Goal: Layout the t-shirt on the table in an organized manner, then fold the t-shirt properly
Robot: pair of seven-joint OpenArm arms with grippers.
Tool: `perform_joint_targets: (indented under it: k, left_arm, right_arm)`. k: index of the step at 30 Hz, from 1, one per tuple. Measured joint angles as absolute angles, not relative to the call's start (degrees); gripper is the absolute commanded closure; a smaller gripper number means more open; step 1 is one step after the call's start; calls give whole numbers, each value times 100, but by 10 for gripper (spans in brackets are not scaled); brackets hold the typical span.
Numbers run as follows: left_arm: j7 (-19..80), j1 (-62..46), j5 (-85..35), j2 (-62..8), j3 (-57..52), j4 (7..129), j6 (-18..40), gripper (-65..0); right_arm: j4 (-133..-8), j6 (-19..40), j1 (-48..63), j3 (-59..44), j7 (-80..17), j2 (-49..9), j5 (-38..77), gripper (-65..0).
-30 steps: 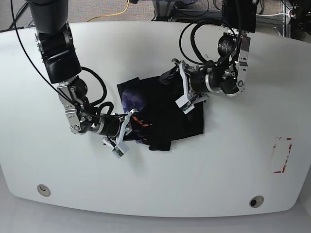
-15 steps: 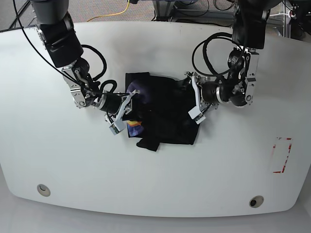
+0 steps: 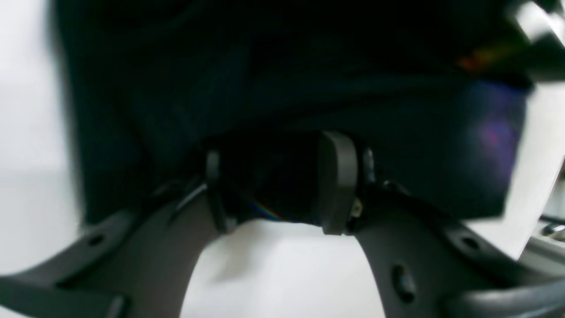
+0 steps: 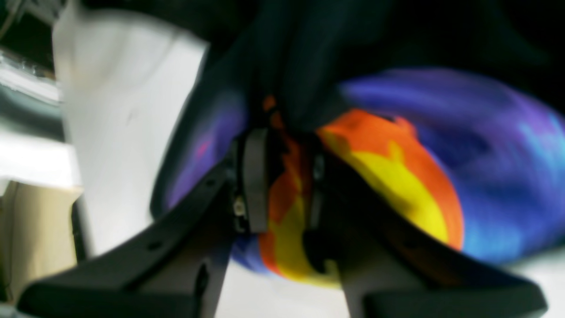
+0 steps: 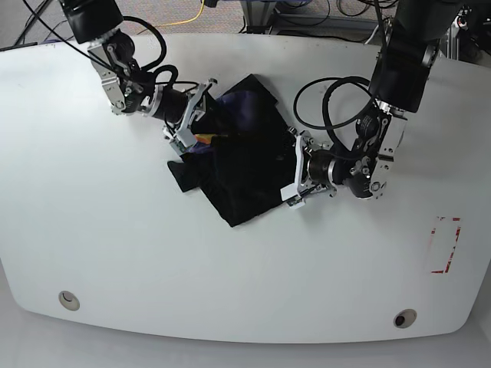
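White table [image 5: 115, 253] bears the t-shirt [image 5: 245, 172]; wrist views alone show left gripper [image 3: 282, 185] part open over it and right gripper [image 4: 282, 176] pinching it.

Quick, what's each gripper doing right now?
Left gripper: jaws part open over the t-shirt.
Right gripper: jaws shut on the t-shirt's printed part.

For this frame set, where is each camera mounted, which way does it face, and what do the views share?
Base: overhead, looking down at the table, both arms and the t-shirt.
Left wrist: behind the left gripper, facing black cloth seen between its fingers.
Right wrist: behind the right gripper, facing the colourful print it clamps.
Shared: all three show the t-shirt and white tabletop.
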State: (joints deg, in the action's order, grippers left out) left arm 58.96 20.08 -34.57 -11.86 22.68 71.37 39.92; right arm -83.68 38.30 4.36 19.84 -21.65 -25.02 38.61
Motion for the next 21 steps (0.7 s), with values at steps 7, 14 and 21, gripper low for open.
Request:
perform_joint_targets:
  k: [7, 14, 21]
  left_arm:
    - [6184, 2060, -3454, -1358, 2314, 8184, 3990, -253]
    - [6364, 1708, -3450, -1365, 2252, 9306, 3975, -253]
    - [6423, 1079, -3426, -1186, 2327, 9522, 3994, -253]
  right_arm:
    - [-9937, 3680, 788, 1140, -3068, -2471, 3881, -130]
    - [-10637, 3607, 449, 792, -3544, -2506, 3885, -132]
    - [-10130, 3640, -108, 847, -3607, -2447, 3898, -132]
